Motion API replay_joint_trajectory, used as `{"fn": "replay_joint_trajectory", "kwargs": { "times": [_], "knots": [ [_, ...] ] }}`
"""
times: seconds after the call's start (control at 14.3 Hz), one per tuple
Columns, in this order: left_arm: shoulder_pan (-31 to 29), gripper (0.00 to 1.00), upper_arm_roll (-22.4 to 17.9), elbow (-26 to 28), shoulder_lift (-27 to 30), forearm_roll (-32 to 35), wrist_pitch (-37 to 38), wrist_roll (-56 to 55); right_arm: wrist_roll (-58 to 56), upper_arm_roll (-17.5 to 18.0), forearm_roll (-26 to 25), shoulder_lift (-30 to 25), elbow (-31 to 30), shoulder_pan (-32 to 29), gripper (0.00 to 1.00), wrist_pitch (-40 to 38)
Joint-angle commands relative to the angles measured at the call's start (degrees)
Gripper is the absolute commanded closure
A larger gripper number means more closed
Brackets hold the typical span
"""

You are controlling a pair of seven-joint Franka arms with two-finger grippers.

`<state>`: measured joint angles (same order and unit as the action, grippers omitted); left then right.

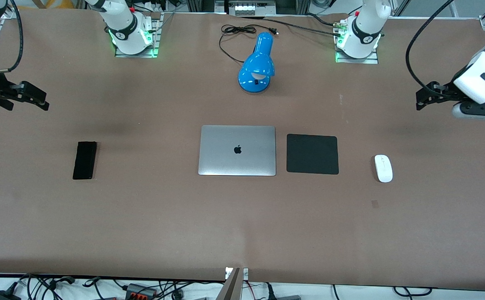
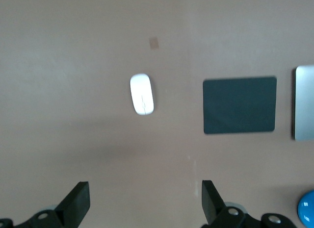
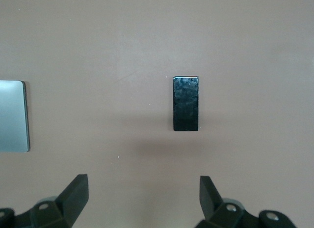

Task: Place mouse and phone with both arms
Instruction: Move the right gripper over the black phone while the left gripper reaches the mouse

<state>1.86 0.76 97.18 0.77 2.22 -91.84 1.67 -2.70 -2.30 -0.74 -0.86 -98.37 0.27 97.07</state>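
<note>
The white mouse [image 1: 383,168] lies on the brown table beside the black mouse pad [image 1: 312,154], toward the left arm's end; it also shows in the left wrist view [image 2: 142,94]. The black phone [image 1: 85,160] lies flat toward the right arm's end and shows in the right wrist view [image 3: 186,103]. My left gripper [image 1: 422,98] [image 2: 145,188] hangs open and empty in the air over bare table at its end, apart from the mouse. My right gripper [image 1: 39,98] [image 3: 143,183] hangs open and empty over bare table at its end, apart from the phone.
A closed silver laptop [image 1: 237,150] lies mid-table between the phone and the mouse pad. A blue desk lamp [image 1: 258,66] with a black cord stands farther from the front camera than the laptop, between the two arm bases.
</note>
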Motion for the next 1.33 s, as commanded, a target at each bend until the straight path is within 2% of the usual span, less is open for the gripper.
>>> {"fn": "replay_joint_trajectory", "kwargs": {
  "times": [0.0,0.21,0.35,0.42,0.49,0.56,0.77,1.05,1.26],
  "knots": [
    [-0.19,0.0,-0.06,-1.38,-2.61,-1.16,2.2,0.0,-0.64,0.36,-0.04,1.91,0.11,-0.45,0.0,-0.48],
    [-0.19,0.0,-0.58,-2.42,-9.09,-0.9,1.93,0.26,0.33,0.28,-0.66,6.13,-0.07,-0.62,0.0,0.39],
    [-0.27,0.0,-0.68,-8.99,-18.3,-0.64,2.02,0.44,0.42,0.27,-1.1,7.71,-0.15,-0.63,0.0,1.79],
    [-0.1,0.0,-0.76,-10.5,-21.92,-0.55,1.76,0.44,0.42,0.27,-1.45,8.85,-0.33,-0.63,0.0,2.59],
    [-0.19,0.0,-0.76,-10.95,-25.0,-0.64,0.36,0.18,0.42,0.27,-1.98,10.34,-0.51,-0.63,0.0,3.99],
    [-0.8,0.0,-0.94,-10.43,-26.51,-0.46,-4.52,0.35,0.42,0.19,-1.98,11.83,-0.94,-0.89,0.0,5.3],
    [-3.35,0.0,-0.59,-3.77,-28.28,-0.46,-21.3,0.62,2.43,0.01,-2.07,17.46,-1.3,-2.12,0.0,9.96],
    [-5.36,0.0,-0.5,10.54,-27.84,-0.46,-44.5,0.53,5.77,-0.16,-6.29,25.63,-1.3,-2.21,0.0,18.3],
    [-5.37,0.0,-0.5,18.91,-27.76,-0.46,-56.84,0.53,6.22,-0.16,-6.29,30.82,-1.3,-3.17,0.0,22.88]
  ]
}}
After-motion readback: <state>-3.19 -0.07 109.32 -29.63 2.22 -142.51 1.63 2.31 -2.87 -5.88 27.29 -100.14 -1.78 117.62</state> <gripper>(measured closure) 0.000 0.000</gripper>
